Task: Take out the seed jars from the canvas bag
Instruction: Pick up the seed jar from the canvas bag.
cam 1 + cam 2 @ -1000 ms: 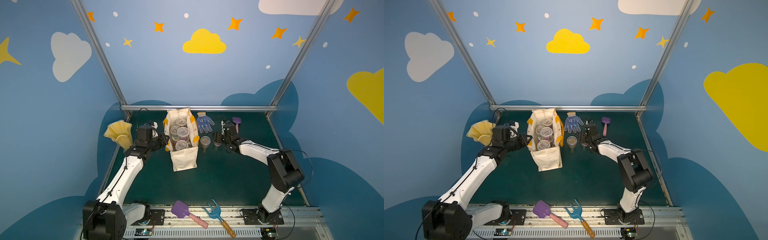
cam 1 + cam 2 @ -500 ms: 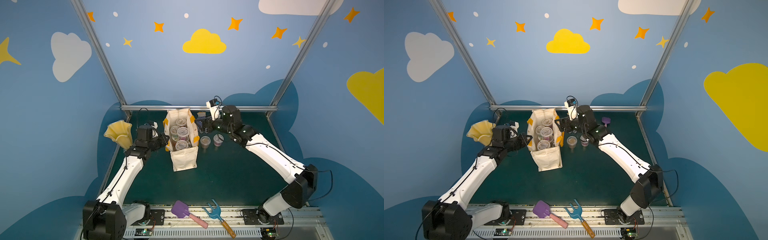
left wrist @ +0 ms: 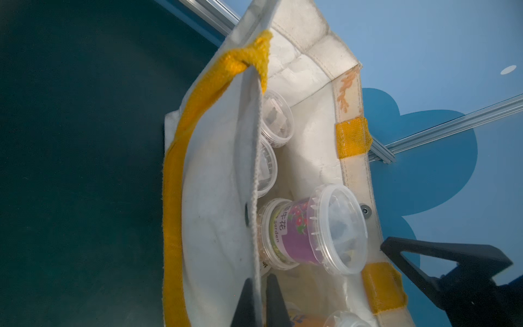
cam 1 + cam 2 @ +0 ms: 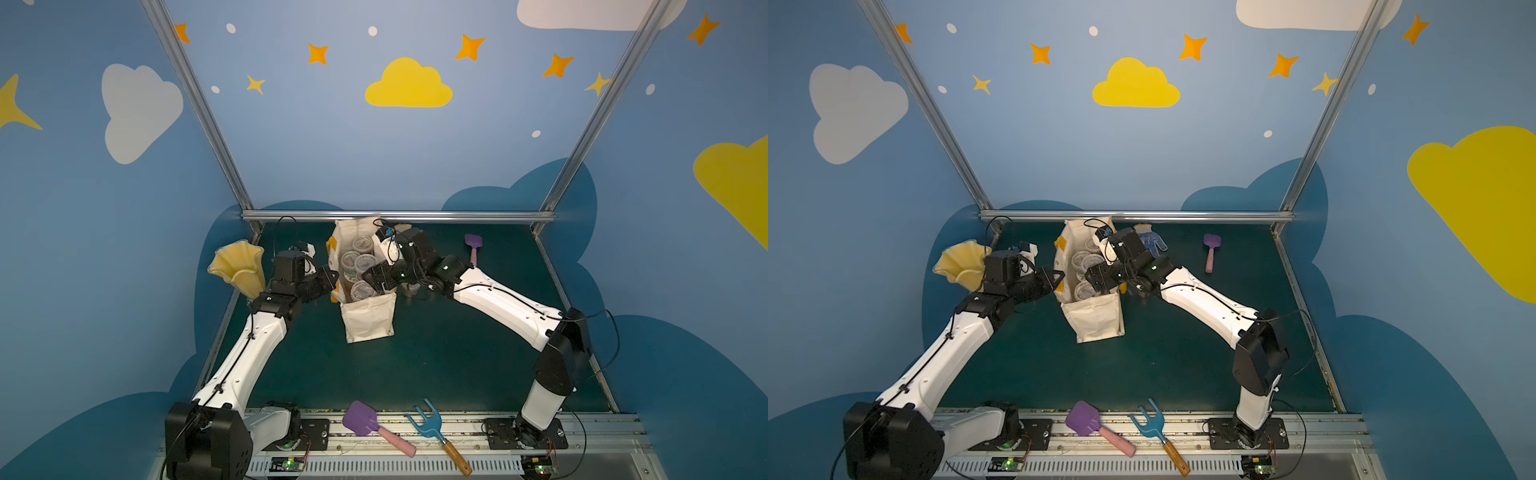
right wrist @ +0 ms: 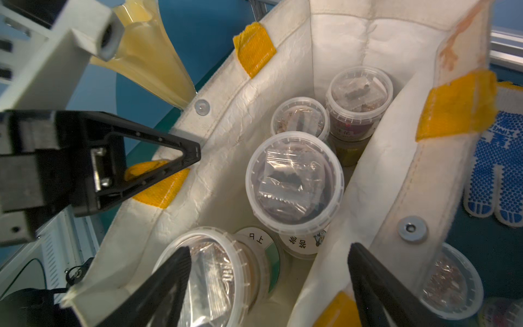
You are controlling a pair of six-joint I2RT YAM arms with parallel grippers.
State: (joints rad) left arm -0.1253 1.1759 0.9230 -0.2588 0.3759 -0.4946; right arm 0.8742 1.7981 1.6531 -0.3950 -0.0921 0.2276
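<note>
clear cups [image 5: 295, 181] in canvas bag [image 5: 226, 119]: 4
loose cups [image 5: 450, 280] beside bag: 2
purple shovels [image 4: 360, 417]: 2
rake [image 4: 430, 422], vase [image 4: 237, 266]: 1 each

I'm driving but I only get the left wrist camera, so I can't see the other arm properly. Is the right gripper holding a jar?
Observer: No. The right gripper is open and empty, hanging over the mouth of the canvas bag.
Operator: Is any jar out of the bag?
Observer: Yes. Two seed jars stand outside the bag, beside its wall.
Operator: Is anything near my arm that I could bump?
Observer: A yellow vase stands close beside the wrist of the left arm.
</note>
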